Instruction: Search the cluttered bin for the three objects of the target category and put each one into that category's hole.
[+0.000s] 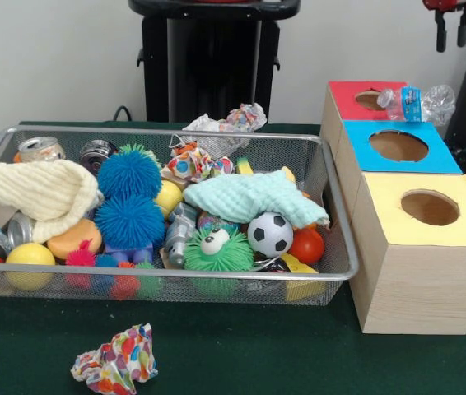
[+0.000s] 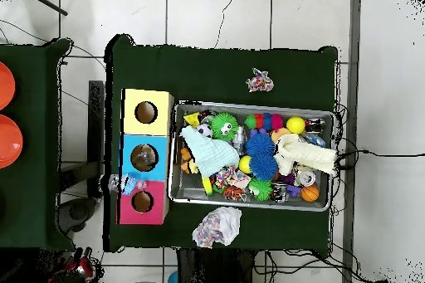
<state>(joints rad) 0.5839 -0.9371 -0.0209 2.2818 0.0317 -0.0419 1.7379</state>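
Note:
A wire mesh bin [image 1: 342, 239] [image 2: 253, 107] holds mixed clutter: blue spiky balls [image 1: 130, 197], a green googly-eyed fuzzy ball [image 1: 216, 249], a soccer ball [image 1: 270, 234], a yellow ball [image 1: 29, 257], cans [image 1: 40, 149], a cream cloth [image 1: 39, 189] and a mint cloth [image 1: 249, 197]. To its right stands a wooden box with a red hole [image 1: 368, 99], a blue hole [image 1: 398, 146] and a yellow hole [image 1: 430, 207]. A crushed plastic bottle [image 1: 421, 103] [image 2: 124, 184] lies on the box's red end. My gripper [image 1: 452, 29] hangs open and empty at the top right, above and behind the box.
One crumpled colourful paper wad [image 1: 116, 364] [image 2: 260, 80] lies on the green table in front of the bin. Another wad [image 1: 231, 125] [image 2: 217, 226] sits behind the bin. Orange discs [image 2: 7, 122] rest on a neighbouring table.

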